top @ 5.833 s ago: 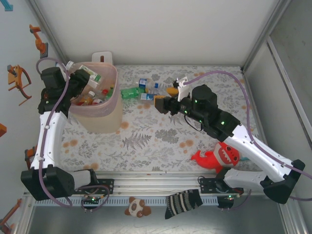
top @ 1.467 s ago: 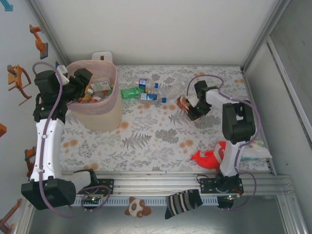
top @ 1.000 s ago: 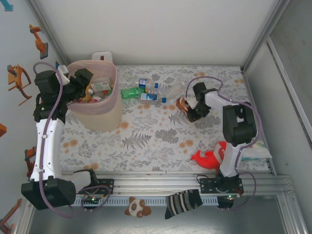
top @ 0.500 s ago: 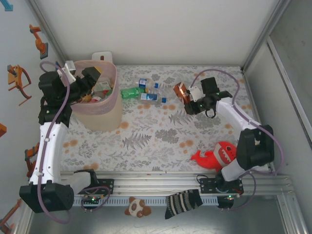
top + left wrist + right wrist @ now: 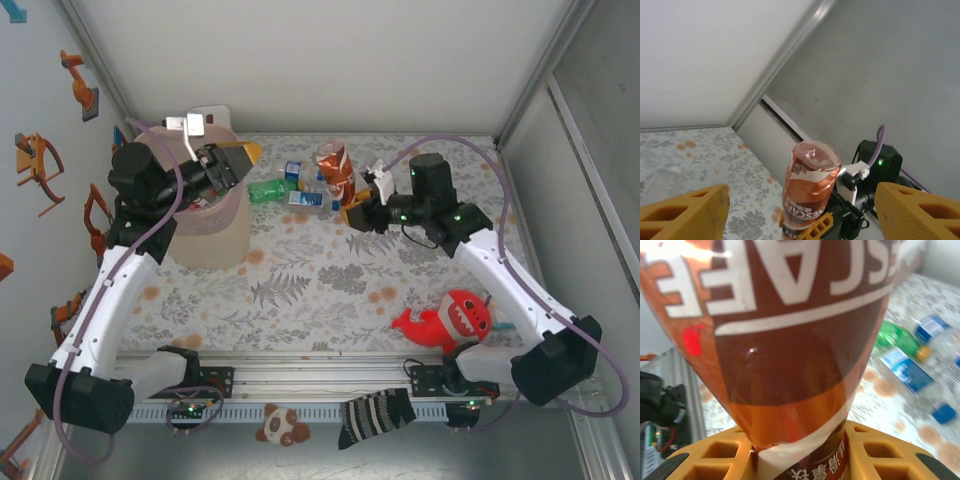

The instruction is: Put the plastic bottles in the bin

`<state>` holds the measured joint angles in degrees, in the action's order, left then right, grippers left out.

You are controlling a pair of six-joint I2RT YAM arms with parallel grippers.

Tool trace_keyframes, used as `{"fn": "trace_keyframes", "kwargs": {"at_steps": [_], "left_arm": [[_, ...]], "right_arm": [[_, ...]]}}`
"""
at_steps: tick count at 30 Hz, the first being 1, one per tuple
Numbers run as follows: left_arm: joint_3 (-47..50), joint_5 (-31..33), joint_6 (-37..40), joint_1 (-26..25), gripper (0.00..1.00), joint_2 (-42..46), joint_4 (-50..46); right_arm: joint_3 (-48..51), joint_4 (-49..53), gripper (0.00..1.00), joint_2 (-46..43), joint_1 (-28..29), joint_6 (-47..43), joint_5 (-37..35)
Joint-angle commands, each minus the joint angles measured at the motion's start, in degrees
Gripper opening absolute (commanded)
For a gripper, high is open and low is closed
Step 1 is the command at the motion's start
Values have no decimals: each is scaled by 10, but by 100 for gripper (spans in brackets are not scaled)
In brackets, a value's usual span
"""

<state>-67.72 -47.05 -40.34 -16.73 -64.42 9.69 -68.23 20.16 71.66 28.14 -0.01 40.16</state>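
The right jaws are clamping the narrow end of a brown-and-orange Nescafé bottle (image 5: 336,168), its body sticking up beyond them. Left of them, a green bottle (image 5: 265,188) and blue-labelled bottles (image 5: 305,198) are lying on the worktop (image 5: 320,280). The left jaws are standing wide, empty, above the pink bin (image 5: 222,220).

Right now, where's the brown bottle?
Top view, centre-right: the brown bottle is gripped in the right claw, raised over the loose bottles right of the bin.

Overhead looking down, wrist views sharing the brown bottle (image 5: 807,192), right closest
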Motion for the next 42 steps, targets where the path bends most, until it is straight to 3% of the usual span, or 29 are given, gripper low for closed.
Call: {"fn": "trace_keyframes", "kwargs": {"at_steps": [1,10,21,34,42], "left_arm": [[-30,-44,76,-31,78,-7,43],[-64,-97,198,-122,86,-16,16],[-102,-82,264,-184,86,-31,-20],[-105,-81,288,-199,75,-29,-13],[-107,-75,286,-201,63,-27,-15]], "right_arm": [[-35,-62,26,-22,27,40,44],[-66,-146,26,-39,87,101,75],[-99,-146,26,-21,134,100,84],[-111,-122,26,-8,153,84,83],[-116,-106,26,-6,158,71,73]]}}
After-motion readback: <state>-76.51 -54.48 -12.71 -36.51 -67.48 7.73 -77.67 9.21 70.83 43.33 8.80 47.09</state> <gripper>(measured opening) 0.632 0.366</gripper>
